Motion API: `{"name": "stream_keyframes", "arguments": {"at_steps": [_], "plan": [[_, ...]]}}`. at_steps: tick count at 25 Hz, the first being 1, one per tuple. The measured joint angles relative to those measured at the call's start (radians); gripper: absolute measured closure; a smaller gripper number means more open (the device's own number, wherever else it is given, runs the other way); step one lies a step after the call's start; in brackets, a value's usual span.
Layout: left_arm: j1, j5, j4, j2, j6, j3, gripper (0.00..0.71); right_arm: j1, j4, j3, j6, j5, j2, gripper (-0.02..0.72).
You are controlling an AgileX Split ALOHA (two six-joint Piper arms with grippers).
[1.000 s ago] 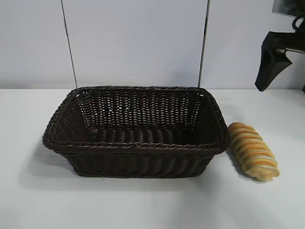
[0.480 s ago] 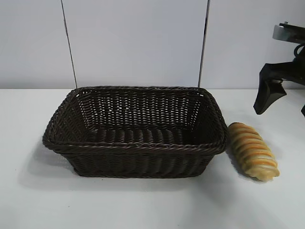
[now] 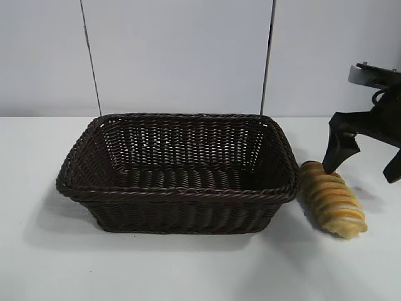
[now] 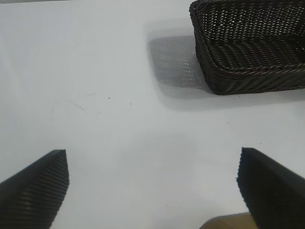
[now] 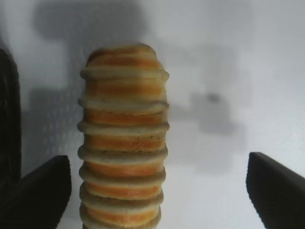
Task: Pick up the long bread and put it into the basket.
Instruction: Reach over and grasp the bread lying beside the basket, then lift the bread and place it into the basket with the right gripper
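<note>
Long bread [image 3: 333, 198] beside basket [image 3: 177, 188], under spread right tool [image 3: 363, 164] (partly cropped).

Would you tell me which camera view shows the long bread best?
The right wrist view: the long bread fills the frame, every ridge clear, between the open right gripper fingers. The exterior view shows it whole but small on the table, right of the basket. The left wrist view misses it.
</note>
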Motion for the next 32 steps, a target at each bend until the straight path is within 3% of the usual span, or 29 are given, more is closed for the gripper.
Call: {"name": "stream_keyframes", "arguments": {"at_steps": [2, 6, 9, 15, 27, 32], "plan": [[0.0, -0.001, 0.0, 0.0, 0.0, 0.0, 0.018, 0.029, 0.0, 0.0, 0.0, -0.01, 0.018, 0.078], [0.0, -0.004, 0.0, 0.0, 0.0, 0.0, 0.018, 0.048, -0.001, 0.0, 0.019, -0.024, 0.028, 0.377], [0.0, -0.004, 0.0, 0.0, 0.0, 0.0, 0.018, 0.048, -0.011, 0.0, 0.031, -0.027, 0.028, 0.47], [0.0, -0.004, 0.0, 0.0, 0.0, 0.0, 0.018, 0.048, -0.021, 0.0, 0.034, 0.002, 0.013, 0.505], [0.0, -0.004, 0.0, 0.0, 0.0, 0.0, 0.018, 0.048, -0.05, -0.186, 0.053, 0.257, -0.113, 0.513], [0.0, -0.004, 0.0, 0.0, 0.0, 0.0, 0.018, 0.057, -0.058, -0.242, 0.084, 0.329, -0.113, 0.513]]}}
